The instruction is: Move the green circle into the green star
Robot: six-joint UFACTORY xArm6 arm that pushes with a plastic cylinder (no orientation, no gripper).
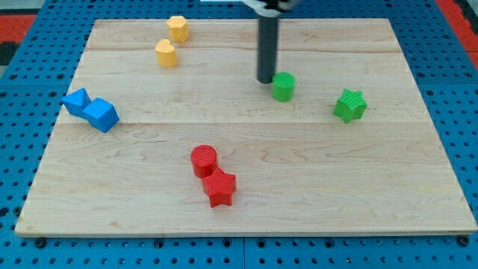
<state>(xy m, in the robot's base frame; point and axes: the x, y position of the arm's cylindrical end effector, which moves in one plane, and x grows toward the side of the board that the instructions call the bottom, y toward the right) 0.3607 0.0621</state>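
Green circle (pixel 283 86) lies just right of my tip (pixel 266 81), apparently touching, green star (pixel 349 104) farther right; no pincer shows, state indeterminable.

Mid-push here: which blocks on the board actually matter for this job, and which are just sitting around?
In play: green circle, green star, my tip just left of the circle.

Bystanders: two yellow blocks, two blue blocks, red circle, red star.
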